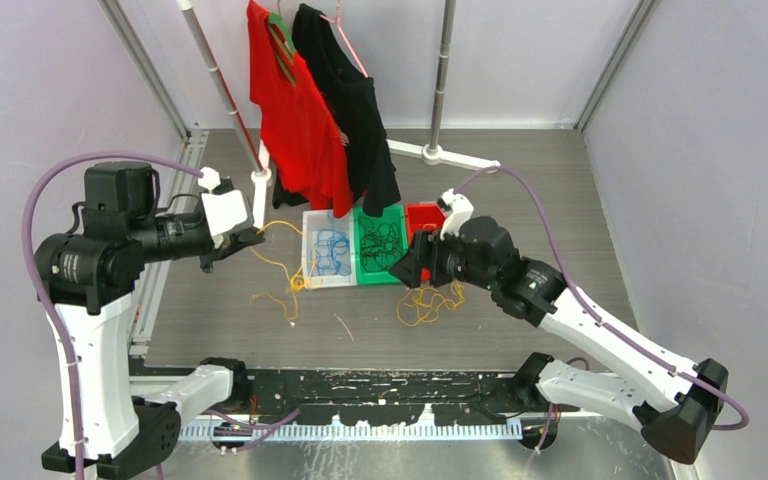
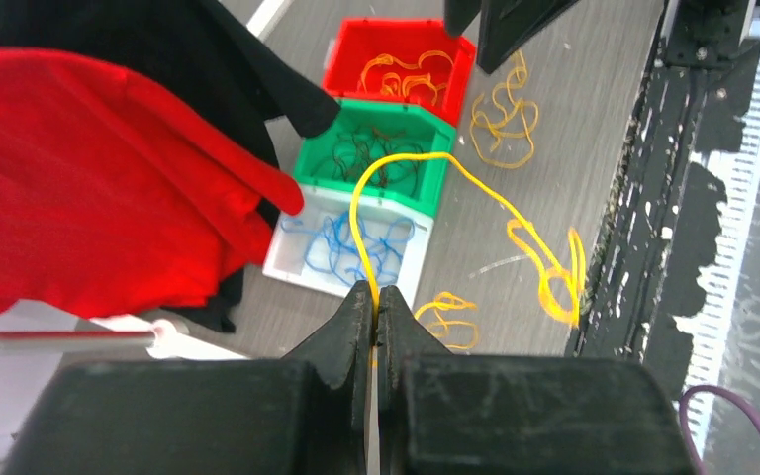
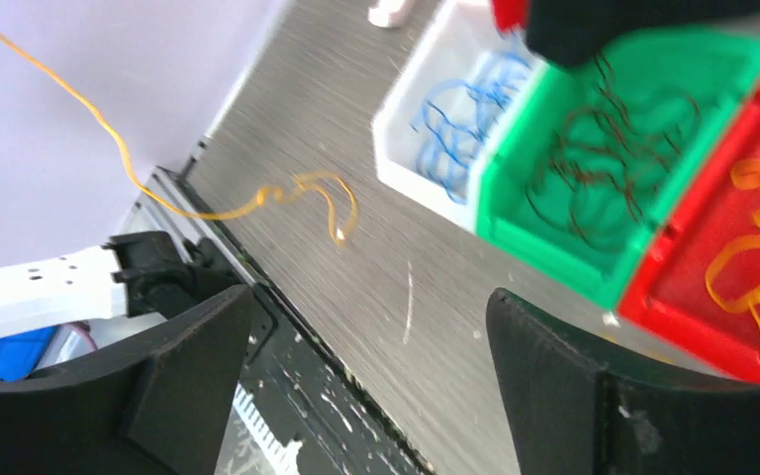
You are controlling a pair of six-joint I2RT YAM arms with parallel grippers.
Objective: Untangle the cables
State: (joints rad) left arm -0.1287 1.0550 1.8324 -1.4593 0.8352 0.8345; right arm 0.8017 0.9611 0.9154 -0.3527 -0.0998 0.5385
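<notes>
**Left claw** [image 2: 376,300]: clenched on one yellow cable [image 2: 411,155]. The cable rises from the tips in an arch, then trails down to loose loops on the table [image 1: 520,200] in front of the white bin [image 1: 328,283].

**Right claw** [image 3: 371,361]: released, jaws wide, nothing between them. It hovers well above the yellow bunch [image 1: 428,303], which lies on the table in front of the red bin [image 1: 422,212].

**Cables, sorted:**
- blue cables [image 1: 328,250] in the white bin
- black cables [image 1: 382,242] in the green bin [image 1: 372,277]
- sorted yellow cables [image 2: 401,71] in the red bin

The three bins stand side by side, touching.

**Cables, unsorted:** the held yellow cable with its trailing loops, and the yellow bunch. No blue or black shows loose on the table.

**Progress (judged):** late stage. Two colours look finished and only yellow remains. The bunch looks knotted and probably needs pulling apart before binning.

**Surface:** grey brushed sheet, flat and bare apart from the items listed, with a black scuffed strip along the near edge.

**Room:**
- pale lilac walls on three sides
- metal rack [image 1: 445,70] at the back
- red shirt [image 1: 295,120] and black shirt [image 1: 350,100] hanging from the rack, their hems reaching down just behind the bins
</notes>
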